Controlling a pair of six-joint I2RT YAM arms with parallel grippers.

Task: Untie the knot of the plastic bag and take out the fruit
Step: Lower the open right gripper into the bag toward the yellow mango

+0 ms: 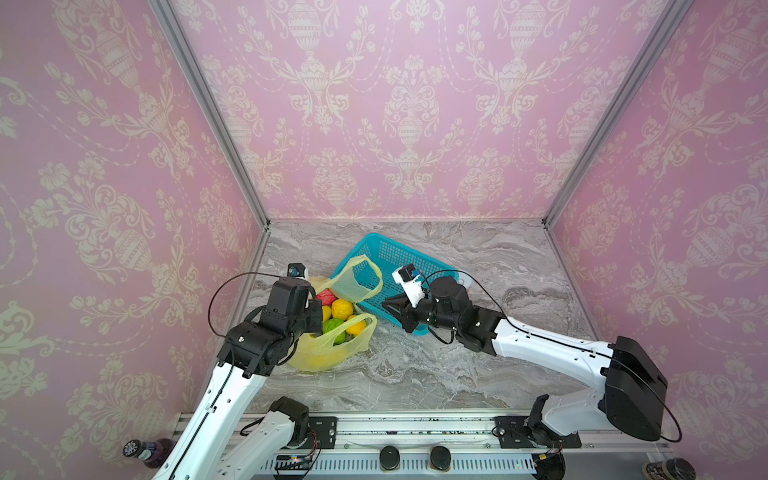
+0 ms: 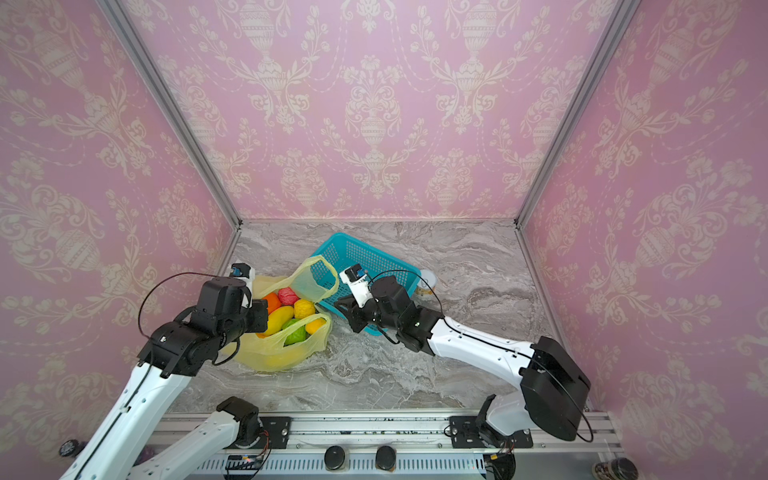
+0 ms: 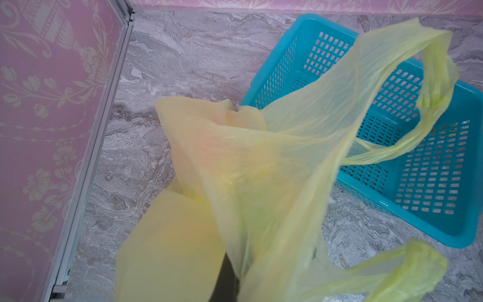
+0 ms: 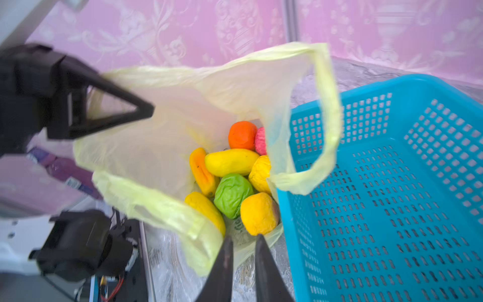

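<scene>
At the left claw (image 4: 147, 112), clock read on the top views: jaws closed on the rim of the plastic bag (image 4: 170, 130), at 9 o'clock of its mouth, holding that side up. Opposite, the right claw (image 4: 245, 241) sits at 3 o'clock of the bag, tips aimed at the mouth, jaws a narrow gap apart, nothing seen between them. No knot to be seen; both handle loops hang free, one (image 4: 326, 117) up by the basket corner, one (image 4: 162, 209) slack along the near rim. All the fruit (image 4: 231, 162) lies in the bottom of the open bag, none out yet. Teal basket (image 4: 392, 183) just beside the bag at 1 o'clock; small can (image 2: 428, 282) beyond it at 3 o'clock. Risks, as judged: thin film may slip or stretch in the left claw and the mouth fall shut over the fruit; the raised loop could snag a right finger going in; round pieces could squirt from a hard pinch or roll off across the table (image 1: 457, 365). Count: two claws, one bag, two loops, one basket, one can, eight fruit: four yellow, one orange, one pink, one green, one orange-yellow slice.
</scene>
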